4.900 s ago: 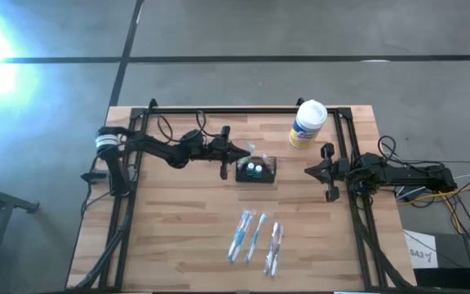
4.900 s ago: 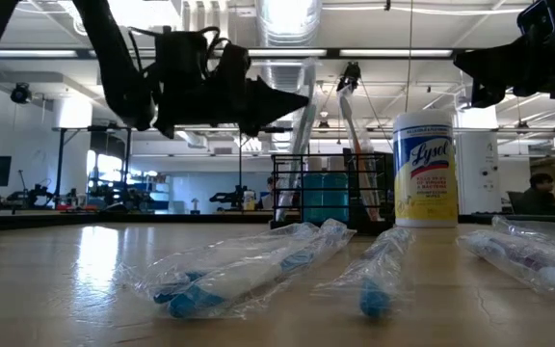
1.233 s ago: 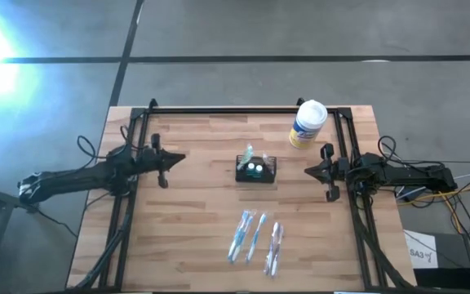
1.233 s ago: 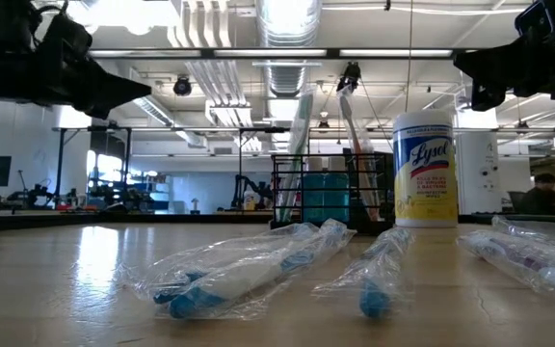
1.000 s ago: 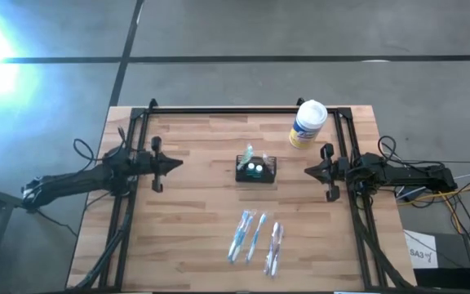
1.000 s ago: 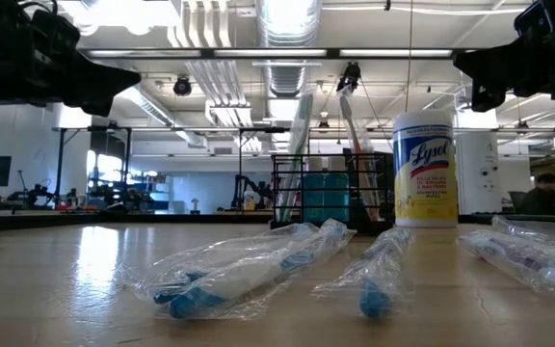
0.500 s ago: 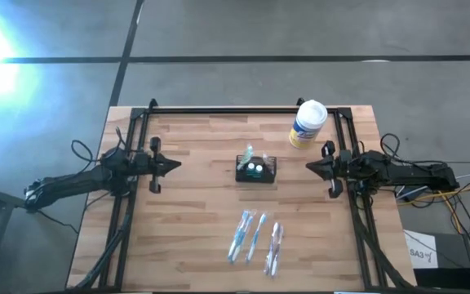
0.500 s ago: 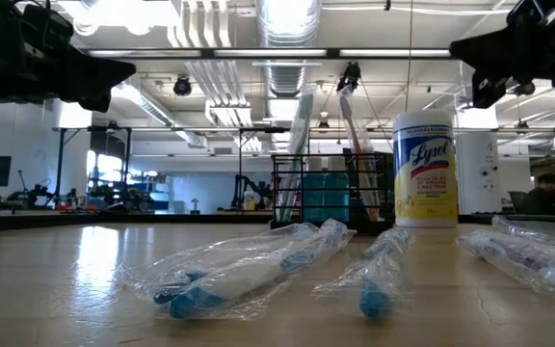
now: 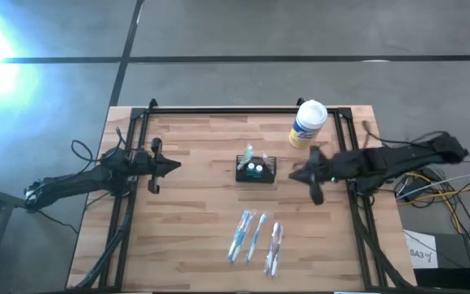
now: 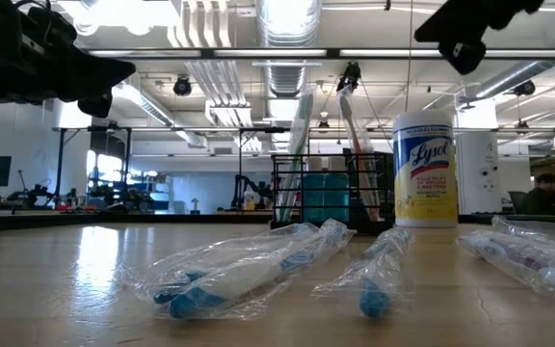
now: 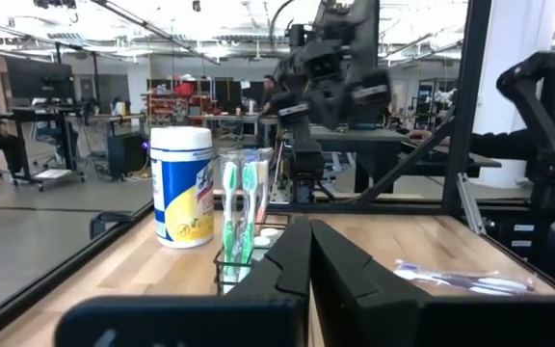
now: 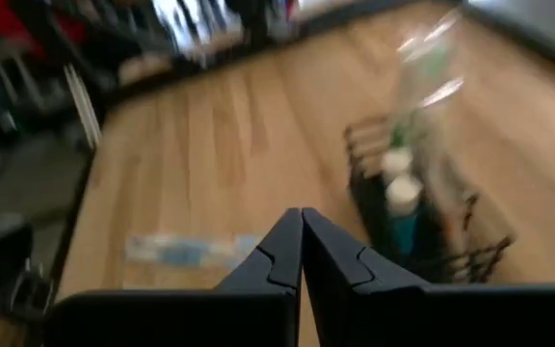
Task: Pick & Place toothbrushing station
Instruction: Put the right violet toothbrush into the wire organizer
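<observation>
Caddy is standing loose at mid-table, with one arm reaching in toward it

The black wire caddy (image 9: 256, 168) is sitting upright near the middle of the wooden table (image 9: 194, 237), with toothbrushes and two white-capped teal bottles standing in it, and nothing is gripping it. The right gripper (image 9: 308, 176) is hanging above the table just beside the caddy, between it and the white wipes canister (image 9: 307, 124), its jaws pressed together and holding nothing. The left gripper (image 9: 163, 164) is waiting well apart at the table's left edge, jaws likewise closed and empty. Several bagged toothbrushes (image 9: 256, 238) are lying on the nearer part of the table, clear of the caddy. Judging from this, the pick is not yet made: the jaws would need to part, close on a bagged toothbrush, and carry it to the caddy.
</observation>
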You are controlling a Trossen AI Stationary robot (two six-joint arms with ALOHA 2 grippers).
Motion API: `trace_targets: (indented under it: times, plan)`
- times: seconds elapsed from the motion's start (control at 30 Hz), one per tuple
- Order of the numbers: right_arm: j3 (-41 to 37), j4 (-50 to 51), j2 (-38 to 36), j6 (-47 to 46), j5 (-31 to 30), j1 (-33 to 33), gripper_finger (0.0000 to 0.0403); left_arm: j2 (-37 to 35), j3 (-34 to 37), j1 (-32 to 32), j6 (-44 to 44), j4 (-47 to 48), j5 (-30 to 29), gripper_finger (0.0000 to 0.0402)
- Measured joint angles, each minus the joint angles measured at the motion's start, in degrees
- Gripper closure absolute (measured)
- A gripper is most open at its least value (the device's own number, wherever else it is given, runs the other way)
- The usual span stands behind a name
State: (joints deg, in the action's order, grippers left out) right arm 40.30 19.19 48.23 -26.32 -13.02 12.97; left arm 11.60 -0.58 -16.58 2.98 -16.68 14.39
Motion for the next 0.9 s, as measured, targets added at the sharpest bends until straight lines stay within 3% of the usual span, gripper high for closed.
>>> trace_targets:
  times: [0.2, 0.33, 0.63, 0.9]
  plan:
    - [13.14, 10.57, 15.4, -14.88, -17.92, 15.48, 0.0394, 0.0, -0.91, 0.0, 0.02, -0.2, 0.0, 0.0391]
    - [20.29, 18.83, 24.46, -27.08, -24.12, 23.78, 0.0394, 0.0, -0.92, 0.01, 2.19, 0.05, 0.0, 0.0383]
    - [35.37, 35.6, 44.36, -53.84, -25.6, 33.03, 0.0394, 0.0, -0.92, 0.01, 9.09, 0.03, 0.0, 0.0388]
    - [44.97, 40.55, 56.85, -61.57, -22.9, 33.5, 0.0394, 0.02, -0.92, 0.0, 12.38, 1.83, 1.93, 0.0383]
